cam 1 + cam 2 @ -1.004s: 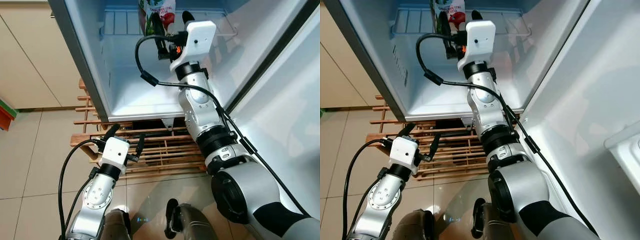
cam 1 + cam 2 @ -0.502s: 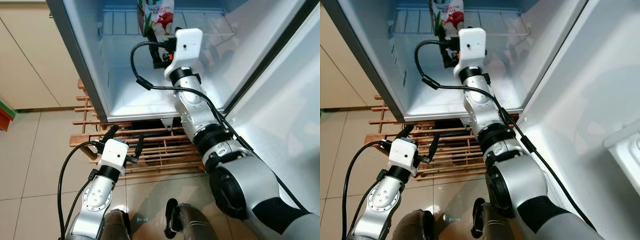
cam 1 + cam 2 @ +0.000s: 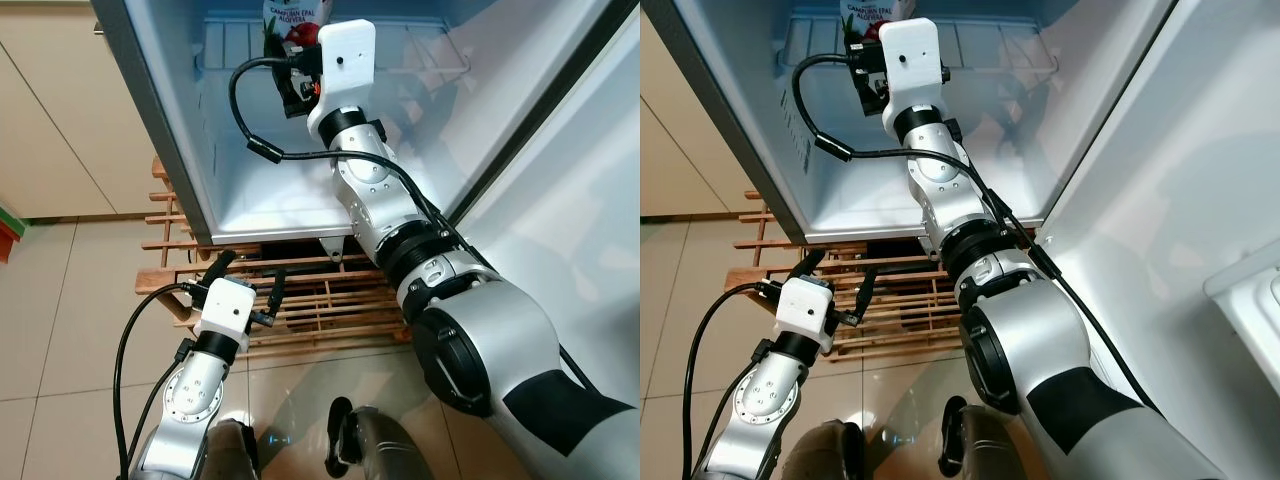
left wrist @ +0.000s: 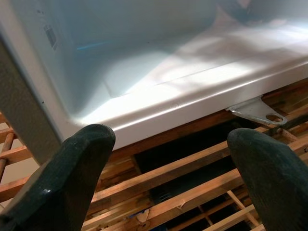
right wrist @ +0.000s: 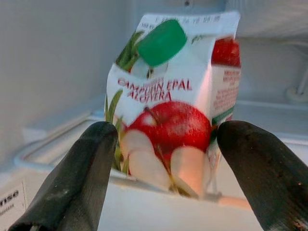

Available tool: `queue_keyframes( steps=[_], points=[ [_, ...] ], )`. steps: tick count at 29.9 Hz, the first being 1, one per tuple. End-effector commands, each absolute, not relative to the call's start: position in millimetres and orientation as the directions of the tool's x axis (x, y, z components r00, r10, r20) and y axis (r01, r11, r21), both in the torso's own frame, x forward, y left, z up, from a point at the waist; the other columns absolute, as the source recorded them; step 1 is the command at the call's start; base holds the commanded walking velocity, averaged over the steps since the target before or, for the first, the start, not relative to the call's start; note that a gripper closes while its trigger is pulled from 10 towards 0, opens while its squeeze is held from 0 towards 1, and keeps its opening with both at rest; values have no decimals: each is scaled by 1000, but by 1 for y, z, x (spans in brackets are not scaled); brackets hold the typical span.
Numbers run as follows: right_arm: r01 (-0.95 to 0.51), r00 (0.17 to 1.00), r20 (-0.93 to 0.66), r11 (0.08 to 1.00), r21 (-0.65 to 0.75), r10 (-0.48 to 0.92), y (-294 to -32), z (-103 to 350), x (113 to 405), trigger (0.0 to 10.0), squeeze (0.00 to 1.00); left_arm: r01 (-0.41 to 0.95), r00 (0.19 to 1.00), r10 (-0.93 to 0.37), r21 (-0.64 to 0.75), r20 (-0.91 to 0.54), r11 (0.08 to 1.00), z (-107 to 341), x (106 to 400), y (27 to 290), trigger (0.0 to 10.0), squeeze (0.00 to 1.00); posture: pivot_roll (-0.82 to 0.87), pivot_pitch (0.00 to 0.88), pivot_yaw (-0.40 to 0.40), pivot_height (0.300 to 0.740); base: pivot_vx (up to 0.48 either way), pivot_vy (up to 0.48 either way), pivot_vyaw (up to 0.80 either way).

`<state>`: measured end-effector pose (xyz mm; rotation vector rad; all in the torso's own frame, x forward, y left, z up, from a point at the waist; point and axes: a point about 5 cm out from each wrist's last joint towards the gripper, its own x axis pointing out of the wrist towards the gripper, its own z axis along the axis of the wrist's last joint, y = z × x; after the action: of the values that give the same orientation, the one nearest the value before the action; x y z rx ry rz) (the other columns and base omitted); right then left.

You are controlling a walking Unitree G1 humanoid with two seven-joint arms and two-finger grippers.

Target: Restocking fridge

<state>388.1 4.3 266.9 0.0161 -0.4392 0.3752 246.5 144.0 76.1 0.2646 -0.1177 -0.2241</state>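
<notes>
Change since the earlier frame: the right tool (image 5: 161,159) is being found further to the left inside the fridge (image 3: 170,150), and the juice carton (image 5: 175,96) is being seen higher in the head views.

Right tool: fingers (image 5: 72,178) are being held spread, one on each side of the juice carton's lower half; whether the pads are touching it cannot be told. The arm is being held stretched deep into the open compartment.

Juice carton: white, apple picture, green cap (image 5: 161,42). It is being seen upright at the back of the fridge, behind a low white rail (image 5: 159,202), near the left inner wall.

Left tool (image 4: 168,159): fingers are being held spread and empty, low outside the fridge, pointing at its bottom lip above a wooden slatted rack (image 3: 320,300).

Fridge door (image 3: 560,220): it is being held open on the right.

Step judged in hand: the carton is being placed or just released on the rear shelf. The next move is being judged to call for a straight backward withdrawal, fingers kept wide, so that the carton is not being tipped.
</notes>
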Motion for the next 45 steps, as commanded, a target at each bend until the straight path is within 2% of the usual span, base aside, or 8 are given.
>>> queue_keyframes(
  steps=[1,9,17,21,27,34,37,45],
  points=[
    [-361,835,415,929,-84,362,10,272,388,10000,0,201,970,-229,270,77,942,73,242,144,10000,0,270,191,-128,740,0,0,0],
    [-330,846,381,927,-178,374,3,263,391,10000,0,197,972,-224,266,75,943,72,241,143,10000,0,271,192,-131,740,0,0,0],
    [-270,851,393,933,-240,347,-17,255,395,10000,0,194,973,-220,265,73,945,72,241,143,10000,0,266,204,-122,740,0,0,0],
    [-214,865,392,936,-278,314,-36,245,397,10000,0,194,973,-220,265,71,945,72,241,144,10000,0,253,208,-113,740,0,0,0],
    [-155,882,404,959,-237,242,-56,241,400,10000,0,200,971,-227,264,76,943,74,247,142,10000,0,244,195,-112,740,0,0,0],
    [-124,854,484,978,-166,190,-72,242,395,10000,0,203,968,-234,265,91,943,82,261,140,10000,0,209,137,-107,740,0,0,0],
    [-96,822,546,984,-148,162,-87,235,384,10000,0,225,959,-258,240,116,944,92,272,133,10000,0,156,73,-94,740,0,0,0],
    [-83,836,534,991,-102,125,-98,221,373,10000,0,233,962,-258,218,93,948,91,287,127,10000,0,125,23,-91,740,0,0,0]
  ],
)
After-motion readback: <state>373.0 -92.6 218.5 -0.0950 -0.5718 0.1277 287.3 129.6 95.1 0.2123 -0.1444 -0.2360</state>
